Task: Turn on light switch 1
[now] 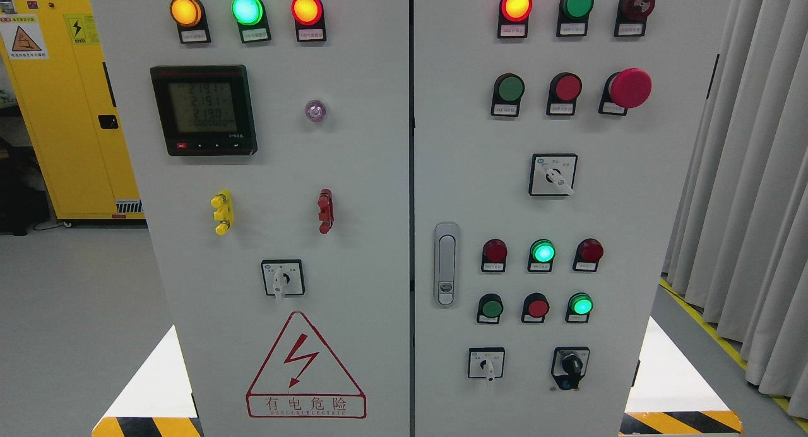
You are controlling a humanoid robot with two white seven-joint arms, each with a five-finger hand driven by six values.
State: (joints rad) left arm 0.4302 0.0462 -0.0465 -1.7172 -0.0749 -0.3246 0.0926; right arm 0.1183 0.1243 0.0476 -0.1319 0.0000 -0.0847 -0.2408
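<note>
Grey control cabinet (353,247) fills view, two doors. No robot hand in view; state cannot be told. Upper left door: amber lamp (185,11), green lamp (247,9), red lamp (307,9), all lit, above digital meter (203,109). Rotary switches lower down; which counts as light switch 1 unclear.

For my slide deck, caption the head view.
Grey control cabinet with lit indicator lamps, pushbuttons and rotary switches; no robot hand visible.

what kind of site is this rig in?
Likely an industrial electrical room or training lab: a grey control cabinet with indicator lamps, a digital power meter, a yellow safety cabinet. No robot hand in view.
</note>
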